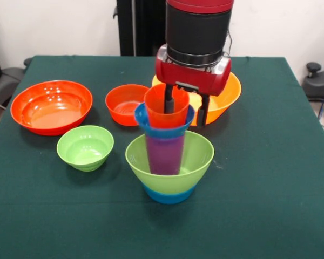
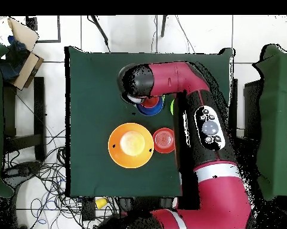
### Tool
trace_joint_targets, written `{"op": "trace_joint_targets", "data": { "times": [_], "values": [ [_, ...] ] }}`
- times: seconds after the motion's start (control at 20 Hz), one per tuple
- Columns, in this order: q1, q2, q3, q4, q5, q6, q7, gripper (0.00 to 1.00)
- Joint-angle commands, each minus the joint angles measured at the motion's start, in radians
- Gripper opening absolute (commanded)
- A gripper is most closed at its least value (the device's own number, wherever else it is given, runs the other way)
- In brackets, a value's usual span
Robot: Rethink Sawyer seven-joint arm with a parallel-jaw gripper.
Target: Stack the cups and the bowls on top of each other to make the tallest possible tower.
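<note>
Near the table's middle, the gripper (image 1: 185, 105) straddles the orange cup's (image 1: 166, 110) rim with one finger inside, atop the tower (image 1: 169, 156); a crooked move could likely topple the tall narrow stack.

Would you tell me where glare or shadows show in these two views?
Front view: glossy highlights on the large red bowl and the small green bowl, soft shadows beside both. Overhead view: a bright patch in the yellow-orange bowl.
</note>
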Motion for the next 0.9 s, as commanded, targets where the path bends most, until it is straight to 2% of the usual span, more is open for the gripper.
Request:
{"op": "trace_joint_targets", "data": {
  "times": [0.05,0.3,0.9],
  "values": [
    [-0.005,0.031,0.036,-0.065,-0.123,-0.034,-0.272,1.00],
    [-0.013,0.019,0.051,-0.050,-0.117,-0.011,-0.270,1.00],
    [-0.017,0.058,0.084,-0.015,-0.026,0.050,-0.221,1.00]
  ]
}}
